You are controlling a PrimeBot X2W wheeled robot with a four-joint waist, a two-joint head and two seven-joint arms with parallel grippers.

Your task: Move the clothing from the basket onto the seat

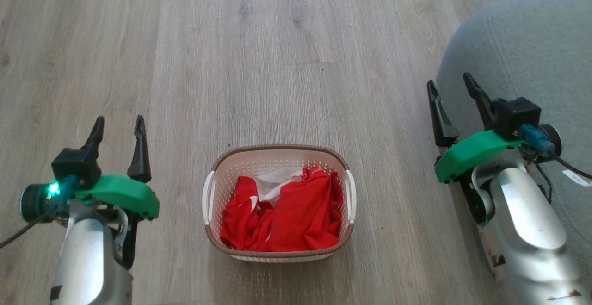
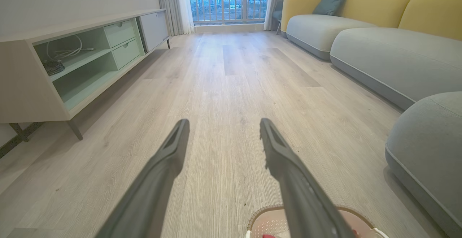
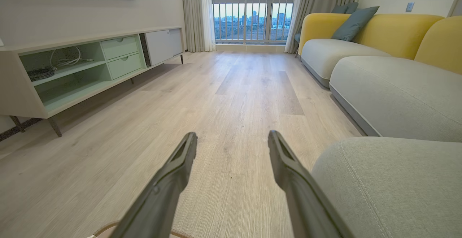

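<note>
**Operator:** Where's the clothing?

**Spotter:** You have the clothing (image 1: 286,212) bunched inside the basket (image 1: 277,148). It is red fabric, with a white part showing toward the far side. The basket stands on the wooden floor (image 1: 259,41), straight ahead of you in the head view, between your two arms.

**Operator:** And my end effectors?

**Spotter:** Your left end effector (image 1: 119,120) is released, its two dark fingers spread. It sits to the left of the basket and apart from it. In its wrist view you see floorboards between the fingers and the basket's brown rim at the bottom edge. Your right end effector (image 1: 449,80) is released too, fingers wide, to the right of the basket and well apart from it.

**Operator:** The seat?

**Spotter:** The seat (image 1: 522,41) is on your right, grey-green and rounded, with stitched seams. Your right end effector hangs at its near edge. One finger overlaps the upholstery in the head view, but you cannot tell whether it touches. Farther off, a low cabinet (image 3: 72,68) runs along the left wall, and a sofa (image 3: 397,32) with yellow backs stands on the right.
</note>
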